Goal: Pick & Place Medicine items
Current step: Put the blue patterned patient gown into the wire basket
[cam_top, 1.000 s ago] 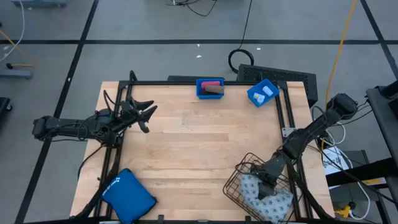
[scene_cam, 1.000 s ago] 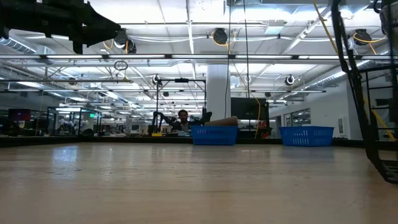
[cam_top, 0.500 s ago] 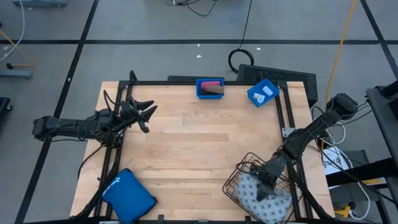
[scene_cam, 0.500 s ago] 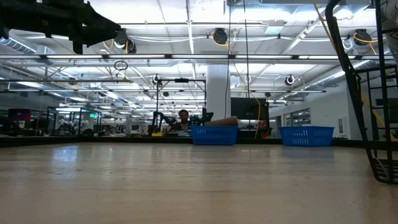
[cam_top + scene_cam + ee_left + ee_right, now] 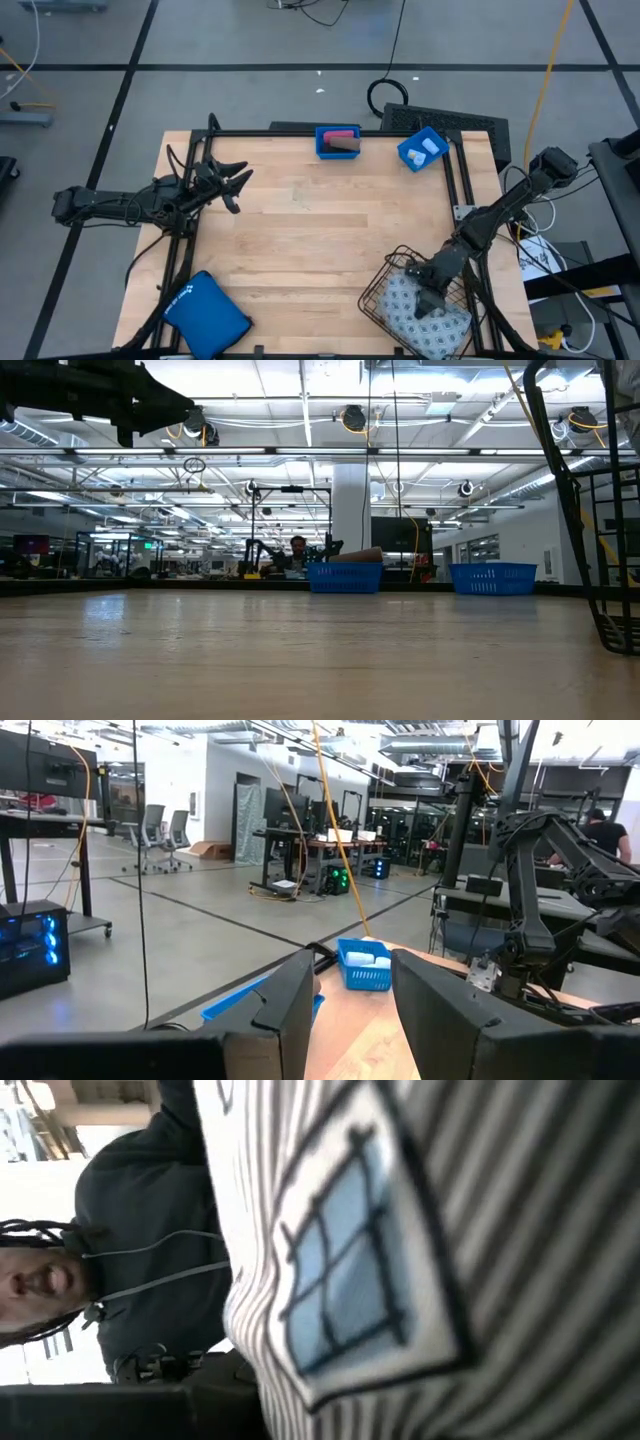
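Note:
The grey-blue patterned soft pack (image 5: 442, 322) lies in a wire basket (image 5: 378, 300) at the table's near right corner. It fills the right wrist view (image 5: 400, 1280). My right gripper (image 5: 428, 298) hangs just over it, inside the basket. A blue bin (image 5: 338, 141) at the far edge holds a pink container (image 5: 340, 132) and a brown one (image 5: 345, 147). A second blue bin (image 5: 422, 150) holds white vials. My left gripper (image 5: 243, 190) waits open above the table's left side, with nothing between its fingers (image 5: 350, 970).
A large blue pouch (image 5: 205, 312) lies at the near left corner. A black frame (image 5: 330, 132) runs along the table's far, left and right edges. The basket's wires (image 5: 610, 560) rise at the low view's right. A person in a dark top (image 5: 140, 1280) stands beyond the pack.
The wire basket has shifted a little, and its lower corner now shows at the right edge of the low view. My right gripper has stayed over the pack.

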Robot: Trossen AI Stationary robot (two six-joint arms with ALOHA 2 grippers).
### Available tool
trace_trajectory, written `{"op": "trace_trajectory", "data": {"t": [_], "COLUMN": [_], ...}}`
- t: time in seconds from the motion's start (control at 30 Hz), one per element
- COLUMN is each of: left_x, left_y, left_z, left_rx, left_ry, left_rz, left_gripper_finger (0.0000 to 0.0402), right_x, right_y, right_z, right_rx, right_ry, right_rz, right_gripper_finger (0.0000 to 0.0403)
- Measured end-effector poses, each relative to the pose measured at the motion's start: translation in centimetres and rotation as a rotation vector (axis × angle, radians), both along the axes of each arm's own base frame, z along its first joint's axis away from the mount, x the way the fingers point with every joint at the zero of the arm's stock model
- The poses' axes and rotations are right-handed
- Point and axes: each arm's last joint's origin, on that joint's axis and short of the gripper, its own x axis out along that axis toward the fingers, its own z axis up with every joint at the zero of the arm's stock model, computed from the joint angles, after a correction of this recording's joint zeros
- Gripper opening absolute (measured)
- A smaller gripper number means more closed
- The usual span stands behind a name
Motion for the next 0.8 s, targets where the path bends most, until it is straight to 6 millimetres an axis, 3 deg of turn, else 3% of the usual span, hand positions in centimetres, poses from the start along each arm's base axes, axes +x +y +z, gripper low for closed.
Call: {"op": "trace_trajectory", "data": {"t": [0.2,0.8], "left_x": [0.0,0.0], "left_y": [0.0,0.0], "left_z": [0.0,-0.1], "left_rx": [-0.001,-0.003], "left_ry": [0.001,0.007], "left_rz": [0.0,-0.001], "left_gripper_finger": [0.0145,0.0145], "right_x": [-0.4,0.6], "right_y": [-0.3,-1.3], "right_z": [-0.4,0.5], "right_rx": [-0.024,-0.035], "right_ry": [0.075,-0.085], "right_rz": [-0.016,-0.075], "right_gripper_finger": [0.0161,0.0193]}}
